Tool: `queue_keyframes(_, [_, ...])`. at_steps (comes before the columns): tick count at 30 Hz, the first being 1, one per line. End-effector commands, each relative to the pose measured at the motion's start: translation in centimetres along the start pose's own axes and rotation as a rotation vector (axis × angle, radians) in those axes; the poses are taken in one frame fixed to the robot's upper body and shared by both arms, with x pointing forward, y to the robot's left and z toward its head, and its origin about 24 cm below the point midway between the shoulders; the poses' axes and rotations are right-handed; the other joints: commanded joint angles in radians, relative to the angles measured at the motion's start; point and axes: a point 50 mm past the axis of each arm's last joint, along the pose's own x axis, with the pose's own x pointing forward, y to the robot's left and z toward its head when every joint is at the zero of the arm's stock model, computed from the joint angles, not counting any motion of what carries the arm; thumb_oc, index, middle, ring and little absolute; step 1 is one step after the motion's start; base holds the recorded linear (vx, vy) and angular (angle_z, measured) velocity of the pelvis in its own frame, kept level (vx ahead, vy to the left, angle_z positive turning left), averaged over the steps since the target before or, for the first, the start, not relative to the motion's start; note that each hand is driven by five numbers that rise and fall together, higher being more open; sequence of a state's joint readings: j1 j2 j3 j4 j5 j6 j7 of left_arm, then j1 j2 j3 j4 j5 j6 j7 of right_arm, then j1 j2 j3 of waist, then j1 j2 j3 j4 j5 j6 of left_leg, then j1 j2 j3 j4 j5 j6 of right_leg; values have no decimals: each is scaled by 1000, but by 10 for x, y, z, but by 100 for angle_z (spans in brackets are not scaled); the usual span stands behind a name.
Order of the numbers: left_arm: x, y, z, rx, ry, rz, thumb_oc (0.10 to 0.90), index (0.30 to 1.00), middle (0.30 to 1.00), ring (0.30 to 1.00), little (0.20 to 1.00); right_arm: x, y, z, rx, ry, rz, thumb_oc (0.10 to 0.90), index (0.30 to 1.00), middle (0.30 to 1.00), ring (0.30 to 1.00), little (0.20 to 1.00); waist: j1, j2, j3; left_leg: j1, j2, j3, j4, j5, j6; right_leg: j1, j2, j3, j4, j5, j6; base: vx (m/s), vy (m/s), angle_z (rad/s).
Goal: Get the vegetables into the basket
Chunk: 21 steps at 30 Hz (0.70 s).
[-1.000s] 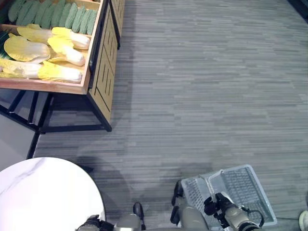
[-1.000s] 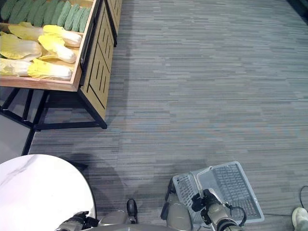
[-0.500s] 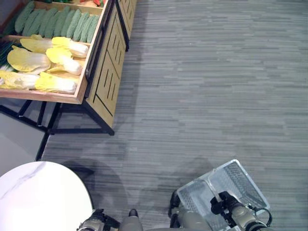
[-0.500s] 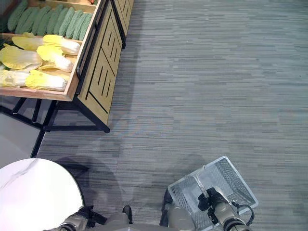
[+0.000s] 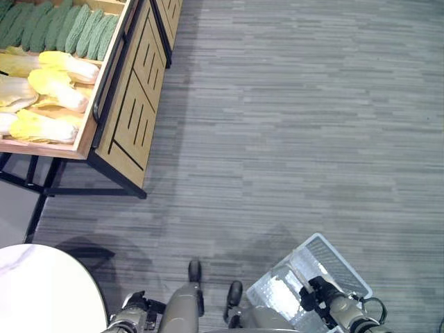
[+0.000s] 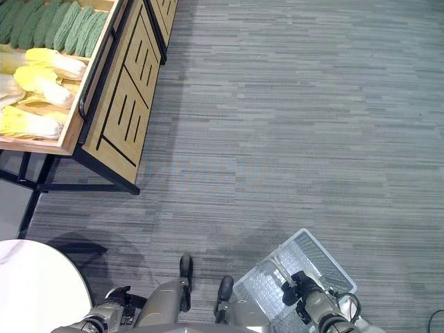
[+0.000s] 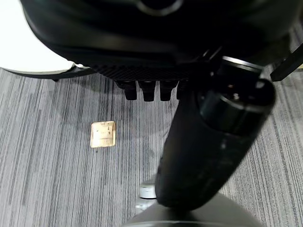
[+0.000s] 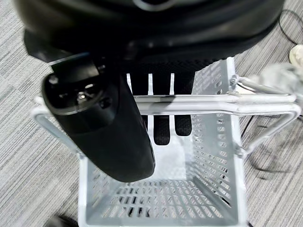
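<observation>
— what did the right hand (image 8: 161, 118) have?
— its fingers curled round the handle (image 8: 199, 103) of the white basket (image 6: 316, 260), lower right; the basket was empty.
— and the left hand (image 5: 130, 316)?
— lower left, fingers curled, holding nothing.
— the vegetables?
— cabbages (image 5: 55, 87) and green gourds (image 5: 66, 28) lay in the wooden stand (image 5: 128, 118), upper left.

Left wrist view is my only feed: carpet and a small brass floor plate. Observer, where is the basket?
Observer: The basket is held by the right hand, fingers curled round its handle.
Operator: Anything in it?
Observer: No, its mesh bottom is bare.
Operator: Where are the vegetables?
Observer: Cabbages and green gourds lie in a wooden stand, ahead on the left.
</observation>
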<state>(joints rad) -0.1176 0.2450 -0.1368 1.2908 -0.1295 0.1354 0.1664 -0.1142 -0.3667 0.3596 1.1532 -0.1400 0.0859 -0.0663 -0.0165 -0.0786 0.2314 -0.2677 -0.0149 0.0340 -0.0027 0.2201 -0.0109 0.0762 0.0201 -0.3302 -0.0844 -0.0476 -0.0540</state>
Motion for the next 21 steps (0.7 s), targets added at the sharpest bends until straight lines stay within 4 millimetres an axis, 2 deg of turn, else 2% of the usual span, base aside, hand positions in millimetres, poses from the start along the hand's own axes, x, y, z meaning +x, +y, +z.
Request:
queue_keyframes(1, [-1, -7, -6, 13, 19, -2, 900, 1000, 1000, 1000, 1000, -1, -19, -9, 26, 10, -69, 400, 300, 300, 300, 300, 6, 14, 36, 72, 28, -22, -85, -116, -72, -37, 6, 66, 35, -44, 69, 221, 90, -29])
queue_keyframes(2, [-1, -6, -9, 10, 28, 1, 900, 1000, 1000, 1000, 1000, -1, -16, -10, 29, 13, -60, 400, 300, 300, 300, 300, -1, 16, 36, 48, 40, 2, -85, -116, -87, -20, 15, 65, 45, -60, 66, 156, 69, -10])
queue_keyframes(7, [-1, -3, -16, 3, 51, 8, 900, 1000, 1000, 1000, 1000, -1, -11, -11, 19, 21, -41, 400, 300, 300, 300, 300, 19, 9, 35, 74, 45, 20, -85, -85, -91, 36, 25, 78, 53, -86, 62, 227, 88, 5])
queue_keyframes(10, [0, 5, -23, 24, 75, 23, 900, 1000, 1000, 1000, 1000, -1, 3, -10, 1, 21, 1, 400, 300, 300, 300, 300, 35, -15, 10, 123, 42, 47, -85, -100, -57, 84, 7, 99, 82, -132, 65, 484, 216, -32])
queue_keyframes(12, [0, 10, -23, 33, 74, 32, 900, 1000, 1000, 1000, 1000, -1, 9, -5, 0, 12, 18, 400, 300, 300, 300, 300, 47, -30, -4, 151, 29, 59, -85, -124, -24, 82, -17, 113, 127, -136, 88, 428, 263, -19])
queue_keyframes(14, [0, 12, -24, 48, 75, 35, 900, 1000, 1000, 1000, 1000, -1, 11, -3, 2, 6, 26, 400, 300, 300, 300, 300, 52, -36, -12, 163, 22, 76, -84, -136, -13, 70, -27, 123, 161, -136, 102, 384, 299, -20])
queue_keyframes(15, [1, 15, -22, 70, 68, 41, 900, 1000, 1000, 1000, 1000, -1, 15, 3, -9, -6, 42, 400, 300, 300, 300, 300, 68, -40, -29, 185, 0, 108, -64, -192, 22, 34, -61, 137, 244, -83, 152, 480, 432, -16])
queue_keyframes(17, [1, 15, -18, 93, 57, 32, 900, 1000, 1000, 1000, 1000, 0, 16, 6, 2, -12, 47, 400, 300, 300, 300, 300, 68, -35, -36, 199, -18, 115, -48, -228, 43, 0, -86, 143, 329, -19, 187, 460, 435, -33])
queue_keyframes(21, [1, 14, -9, 165, 23, 15, 900, 1000, 1000, 1000, 1000, 0, 14, 6, 2, -5, 52, 400, 300, 300, 300, 300, 57, -17, -24, 236, -62, 115, -10, -302, 94, -100, -145, 150, 581, 113, 217, 285, 332, -26])
